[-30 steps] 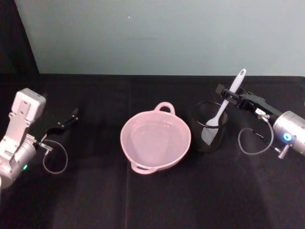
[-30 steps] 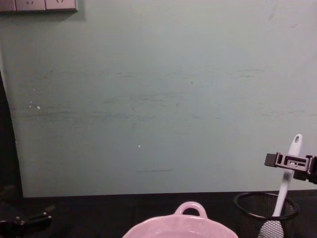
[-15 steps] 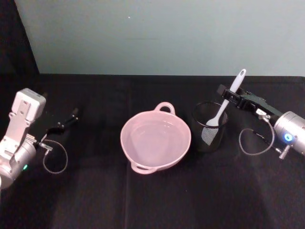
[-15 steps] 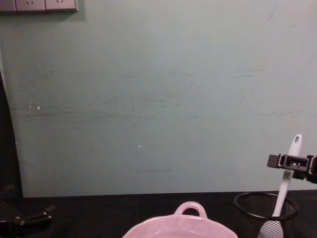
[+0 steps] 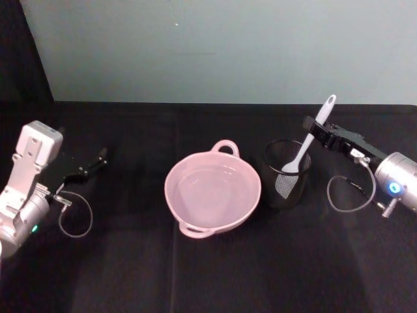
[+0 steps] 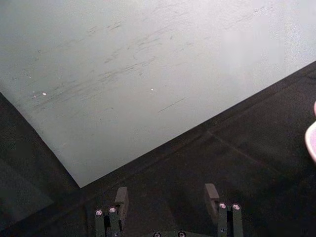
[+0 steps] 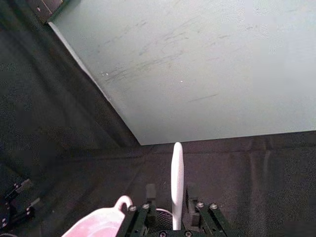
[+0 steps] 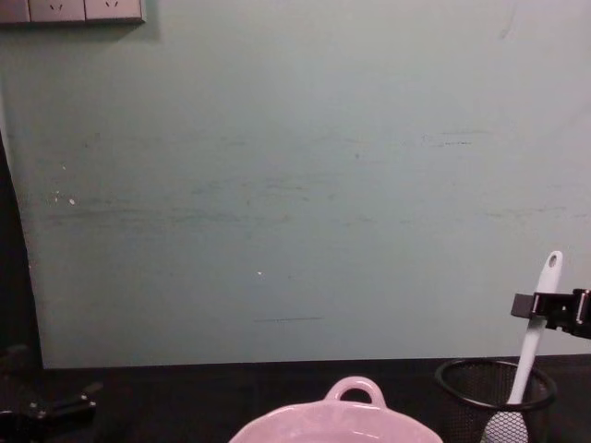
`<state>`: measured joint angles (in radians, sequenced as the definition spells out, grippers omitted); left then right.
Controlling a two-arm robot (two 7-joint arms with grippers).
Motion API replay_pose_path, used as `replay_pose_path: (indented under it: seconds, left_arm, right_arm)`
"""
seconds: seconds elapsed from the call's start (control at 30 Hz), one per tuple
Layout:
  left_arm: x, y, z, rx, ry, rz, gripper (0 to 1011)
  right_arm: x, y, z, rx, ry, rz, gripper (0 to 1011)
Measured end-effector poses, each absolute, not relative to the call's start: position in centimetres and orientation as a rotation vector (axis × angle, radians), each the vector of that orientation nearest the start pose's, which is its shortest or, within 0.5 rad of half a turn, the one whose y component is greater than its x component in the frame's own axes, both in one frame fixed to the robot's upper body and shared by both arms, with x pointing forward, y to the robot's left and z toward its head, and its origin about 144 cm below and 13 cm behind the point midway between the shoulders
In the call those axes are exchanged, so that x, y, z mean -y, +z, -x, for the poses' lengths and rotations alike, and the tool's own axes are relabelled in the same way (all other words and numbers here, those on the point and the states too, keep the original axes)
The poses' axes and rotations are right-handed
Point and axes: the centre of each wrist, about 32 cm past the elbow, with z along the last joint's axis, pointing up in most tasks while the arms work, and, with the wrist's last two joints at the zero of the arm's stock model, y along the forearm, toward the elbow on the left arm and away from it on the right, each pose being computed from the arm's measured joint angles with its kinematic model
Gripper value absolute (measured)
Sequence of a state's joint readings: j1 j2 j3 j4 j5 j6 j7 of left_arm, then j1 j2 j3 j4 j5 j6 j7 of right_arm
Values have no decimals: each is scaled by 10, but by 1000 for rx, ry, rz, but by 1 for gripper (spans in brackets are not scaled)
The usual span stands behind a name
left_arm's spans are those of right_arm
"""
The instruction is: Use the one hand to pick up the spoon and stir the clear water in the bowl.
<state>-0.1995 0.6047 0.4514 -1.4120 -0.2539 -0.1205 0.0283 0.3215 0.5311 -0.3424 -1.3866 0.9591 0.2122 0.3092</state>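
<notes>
The right gripper is at the spoon, high on its handle and over the far right edge of the black mesh cup. In the right wrist view the white handle runs up between the two fingers, with a sliver of gap on at least one side. The jaws look apart, bracketing the handle but not clamped on it.

The spoon stands in the cup with its flat head down inside the mesh. Its long axis leans up toward the far right, so the holed end pokes above the gripper. From the chest view the gripper crosses the handle about a third of the way down from its tip.

The relation that matters is the lean. The handle tilts toward the right arm, and the jaws sit square across it, so closing here should catch it across its narrow width. The lift then wants to follow the lean — up and out — so the head does not snag the cup rim.

The bowl sits just left of the cup, nearly touching it, with the clear water showing as a faint sheen. The carry from cup to bowl is therefore a short shift left.

The left gripper rests with its jaws apart at the far left of the bench — well away from the spoon, and plainly not the arm for this.
</notes>
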Motion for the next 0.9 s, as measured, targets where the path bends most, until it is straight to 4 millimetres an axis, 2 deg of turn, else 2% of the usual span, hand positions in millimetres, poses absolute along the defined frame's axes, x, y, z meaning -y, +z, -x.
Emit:
replay_pose_path:
  seconds: [0.1, 0.3, 0.57, 0.7, 0.9]
  left_arm:
    - [-310, 1140, -489, 285, 1248, -304, 1011]
    - [-310, 1140, -489, 285, 1248, -304, 1011]
    - [-310, 1140, -489, 285, 1248, -304, 1011]
    - [-310, 1140, -489, 285, 1248, -304, 1011]
    - [-310, 1140, -489, 285, 1248, -304, 1011]
  right_arm:
    - [315, 1191, -532, -430, -1015, -128, 327]
    - [315, 1191, -532, -431, -1015, -128, 118]
    - [315, 1191, -532, -431, -1015, -128, 106]
    - [314, 1195, -531, -372, -1003, -102, 106]
    - [314, 1218, -528, -225, -979, -32, 106]
